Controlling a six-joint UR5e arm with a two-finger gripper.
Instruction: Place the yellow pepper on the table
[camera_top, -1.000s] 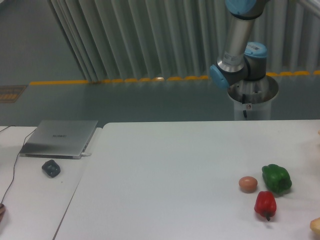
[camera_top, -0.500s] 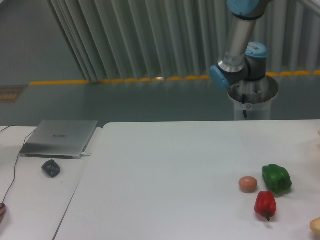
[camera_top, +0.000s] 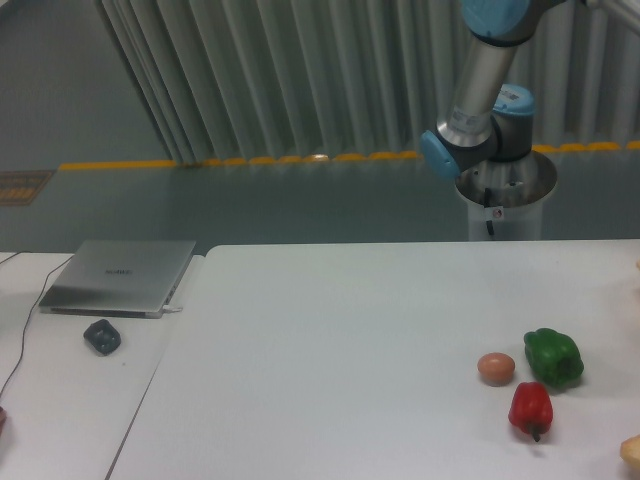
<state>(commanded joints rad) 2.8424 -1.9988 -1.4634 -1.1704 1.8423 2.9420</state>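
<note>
Camera view excludes the end effector, so its state cannot be determined, and no yellow pepper is visible; release over the tabletop (camera_top: 330, 350) could strike the green pepper (camera_top: 553, 357) or red pepper (camera_top: 530, 408).

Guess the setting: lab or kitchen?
Likely a robotics lab or workshop: the arm on a pedestal behind a white table, yellow floor tape, a laptop alongside.
</note>
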